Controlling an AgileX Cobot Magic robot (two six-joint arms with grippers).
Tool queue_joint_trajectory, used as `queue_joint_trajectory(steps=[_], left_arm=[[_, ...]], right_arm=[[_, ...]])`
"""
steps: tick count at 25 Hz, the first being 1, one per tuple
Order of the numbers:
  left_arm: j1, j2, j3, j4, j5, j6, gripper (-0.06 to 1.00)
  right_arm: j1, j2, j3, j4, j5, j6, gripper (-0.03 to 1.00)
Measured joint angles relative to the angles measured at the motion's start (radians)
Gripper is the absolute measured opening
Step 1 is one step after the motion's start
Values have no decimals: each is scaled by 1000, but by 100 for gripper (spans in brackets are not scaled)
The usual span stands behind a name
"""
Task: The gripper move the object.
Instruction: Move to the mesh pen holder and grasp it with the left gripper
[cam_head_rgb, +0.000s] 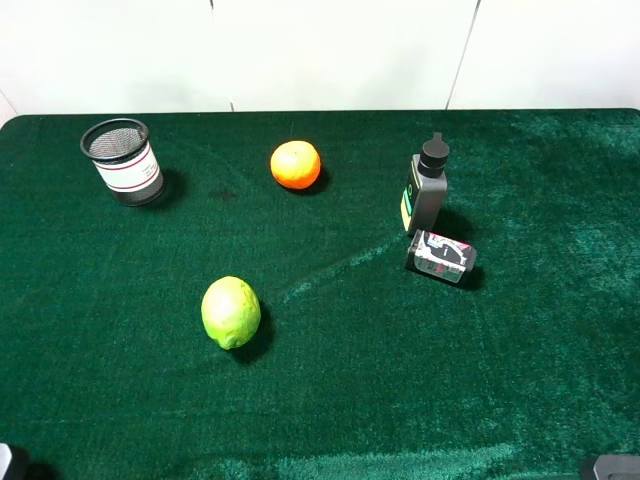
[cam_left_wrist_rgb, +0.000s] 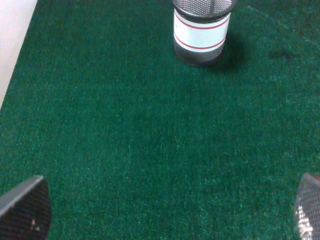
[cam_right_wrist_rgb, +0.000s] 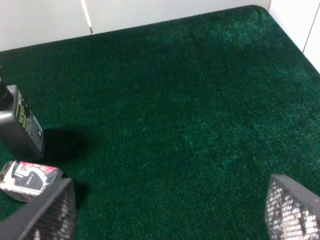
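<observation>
The pen cup (cam_head_rgb: 122, 160) stands upright at about 10 o'clock on the table (cam_head_rgb: 400, 380), close to its far left corner, with open green pile all around it. The left wrist view shows the pen cup (cam_left_wrist_rgb: 202, 30) straight ahead of the left tool (cam_left_wrist_rgb: 166, 210) but well apart from it. That tool is spread wide and holds nothing. The right tool (cam_right_wrist_rgb: 170, 212) is likewise wide and empty, and it sits on the far side of the table from the cup.

The main risk is probably a tip or a shove. The cup looks light and round, and it is wider than the fruits, so a slightly off-centre approach could let one finger strike the mesh wall first and knock the cup over. It could also push the cup toward the table edge at 9 o'clock or the back edge at 12 o'clock. A finger dropping inside the rim would pinch a single wall, and the cup would likely tilt when lifted. If the cup is dragged rather than raised, the soft pile may snag its base.

The orange (cam_head_rgb: 296, 164) lies at 3 o'clock from the cup and the green fruit (cam_head_rgb: 231, 312) at 5 o'clock. A carry that way could bump either one, and both would roll. The grey bottle (cam_head_rgb: 428, 188) and the small jar (cam_head_rgb: 441, 256) just beside it lie further out, and only a long sweep toward 3 o'clock would threaten them.
</observation>
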Motion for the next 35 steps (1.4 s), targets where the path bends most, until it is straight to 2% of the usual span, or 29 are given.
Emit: queue_joint_trajectory(steps=[17,25,35], left_arm=[[0,0,0,0,0,0,99],[0,11,-69,3,13,4,99],[0,363,-250,3,31,66,99]], right_arm=[[0,0,0,0,0,0,57],[0,0,0,0,0,0,57],[0,0,0,0,0,0,57]])
